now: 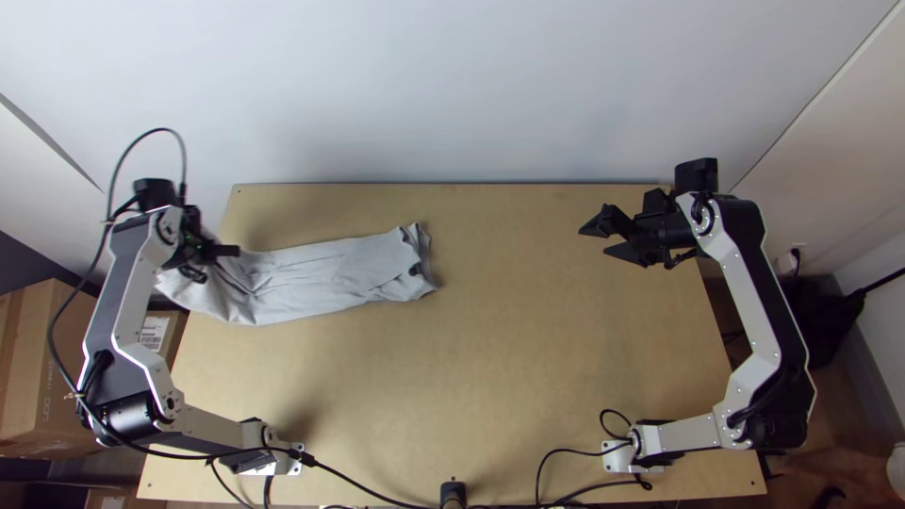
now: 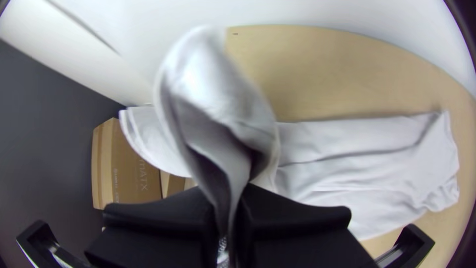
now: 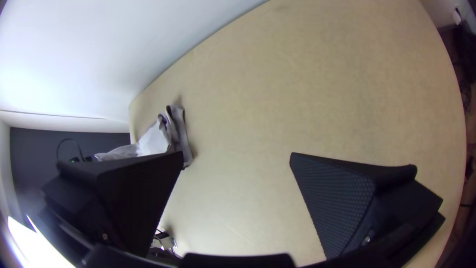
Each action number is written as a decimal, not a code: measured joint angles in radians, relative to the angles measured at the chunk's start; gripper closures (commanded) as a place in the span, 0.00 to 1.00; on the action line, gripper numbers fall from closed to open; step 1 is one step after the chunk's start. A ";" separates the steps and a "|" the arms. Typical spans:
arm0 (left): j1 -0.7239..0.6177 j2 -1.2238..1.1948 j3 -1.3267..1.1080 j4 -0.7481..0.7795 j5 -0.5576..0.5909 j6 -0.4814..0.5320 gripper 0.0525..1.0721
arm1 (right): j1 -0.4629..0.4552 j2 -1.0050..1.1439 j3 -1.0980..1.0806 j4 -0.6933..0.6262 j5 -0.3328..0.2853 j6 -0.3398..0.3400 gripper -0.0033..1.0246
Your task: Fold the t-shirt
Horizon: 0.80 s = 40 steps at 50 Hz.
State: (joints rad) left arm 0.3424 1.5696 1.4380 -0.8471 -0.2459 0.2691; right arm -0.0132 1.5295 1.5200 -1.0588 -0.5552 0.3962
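- Wooden table (image 1: 528,377).
- Grey t-shirt (image 1: 330,269) — a long strip at the table's left, lying crosswise.
- Left gripper (image 2: 227,201) — the nearer — clamped on bunched shirt by the table's left edge; the strip runs inward.
- Right gripper (image 3: 237,155): fingers apart, table's right.

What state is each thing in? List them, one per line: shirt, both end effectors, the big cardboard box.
T-shirt: gathered into a long, wrinkled strip on the table, the part at the left end effector lifted.
Left end effector: shut on the t-shirt, at the table's left side.
Right end effector: open, holding nothing, above the table's right side.
Big cardboard box: looks closed, beyond the table's left edge.
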 measured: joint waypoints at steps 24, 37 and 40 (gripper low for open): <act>-0.457 0.180 0.248 -0.248 -0.149 -0.210 0.97 | -0.003 -0.133 -0.133 0.000 0.003 0.000 0.04; -0.587 0.346 0.476 -0.391 -0.204 -0.255 0.97 | -0.040 -0.180 -0.190 0.000 0.006 -0.004 0.04; -0.613 0.389 0.526 -0.422 -0.212 -0.268 0.97 | -0.048 -0.189 -0.200 0.000 0.006 -0.004 0.04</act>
State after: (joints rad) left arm -0.2703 1.9591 1.9640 -1.2686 -0.4580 0.0013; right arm -0.0608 1.3403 1.3205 -1.0588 -0.5491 0.3920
